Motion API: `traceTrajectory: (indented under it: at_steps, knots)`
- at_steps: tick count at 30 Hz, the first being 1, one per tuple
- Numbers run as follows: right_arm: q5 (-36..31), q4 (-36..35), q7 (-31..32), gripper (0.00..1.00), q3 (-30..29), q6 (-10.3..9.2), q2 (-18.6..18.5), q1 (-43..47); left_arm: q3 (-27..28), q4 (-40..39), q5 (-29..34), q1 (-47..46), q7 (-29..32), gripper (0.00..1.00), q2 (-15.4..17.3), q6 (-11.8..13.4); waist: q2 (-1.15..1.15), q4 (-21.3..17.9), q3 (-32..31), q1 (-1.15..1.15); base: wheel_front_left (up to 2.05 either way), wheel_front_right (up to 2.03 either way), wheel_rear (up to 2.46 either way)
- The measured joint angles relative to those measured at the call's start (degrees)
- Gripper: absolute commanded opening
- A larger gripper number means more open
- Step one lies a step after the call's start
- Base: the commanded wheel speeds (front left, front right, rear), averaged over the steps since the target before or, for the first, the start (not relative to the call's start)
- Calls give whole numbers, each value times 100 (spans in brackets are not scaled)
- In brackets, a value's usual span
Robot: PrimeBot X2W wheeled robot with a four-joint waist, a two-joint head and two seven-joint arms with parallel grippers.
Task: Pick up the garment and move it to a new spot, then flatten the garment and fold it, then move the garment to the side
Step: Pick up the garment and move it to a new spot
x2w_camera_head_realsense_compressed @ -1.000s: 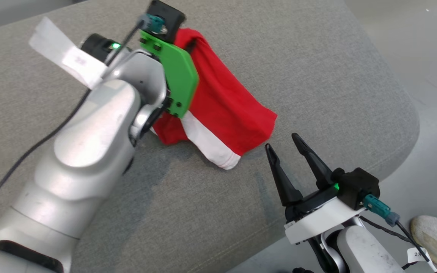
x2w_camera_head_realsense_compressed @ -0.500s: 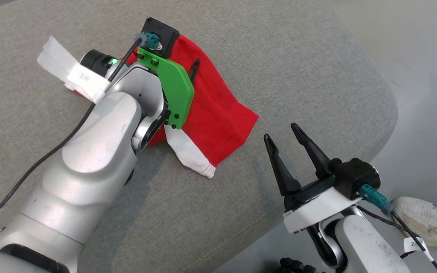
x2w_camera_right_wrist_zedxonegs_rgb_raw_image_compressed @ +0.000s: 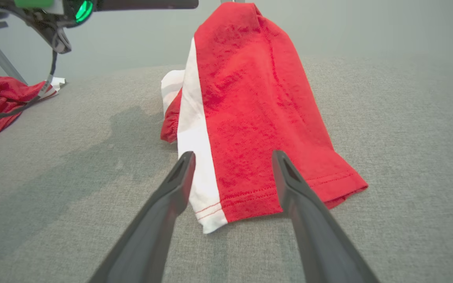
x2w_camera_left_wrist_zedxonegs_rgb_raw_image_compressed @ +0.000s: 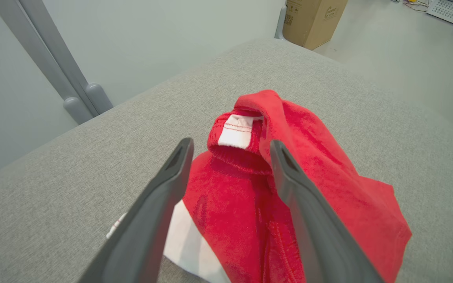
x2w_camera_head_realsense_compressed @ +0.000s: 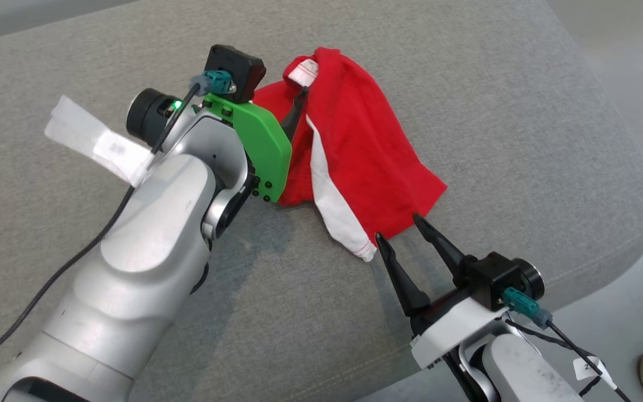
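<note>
the red and white garment (x2w_camera_head_realsense_compressed: 366, 151) lies bunched on the grey cushion (x2w_camera_head_realsense_compressed: 494, 84), with one end heaped up between the spread fingers of the left gripper (x2w_camera_left_wrist_zedxonegs_rgb_raw_image_compressed: 231, 143). they pinch nothing, though the cloth may hang on one finger, i can't tell. the right gripper (x2w_camera_right_wrist_zedxonegs_rgb_raw_image_compressed: 233, 153) is spread wide too and empty, and the stitched hem (x2w_camera_right_wrist_zedxonegs_rgb_raw_image_compressed: 273, 200) lies flat just past its fingertips. it looks lined up there to catch that edge and pull the cloth flat.
</note>
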Motion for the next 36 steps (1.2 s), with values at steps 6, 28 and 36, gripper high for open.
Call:
traceTrajectory:
  at_steps: [6, 28, 36]
  knots:
    - [-18, 364, 1, 100, -144, -20, -1, 204, 76, -179, -186, 469, -282, 100, -15, 1, 0, 463, -141, 0, 0, 0, 0]
    - [-327, 1073, 1, 100, -433, -264, -93, 207, 606, -866, -411, 1691, -1149, 100, 566, 201, 0, 1778, -308, 0, 0, 0, 0]
    - [-337, 1089, 1, 100, -584, -363, -100, 315, 734, -1082, -469, 1893, -1206, 100, 730, 212, 0, 1764, -328, 0, 0, 0, 0]
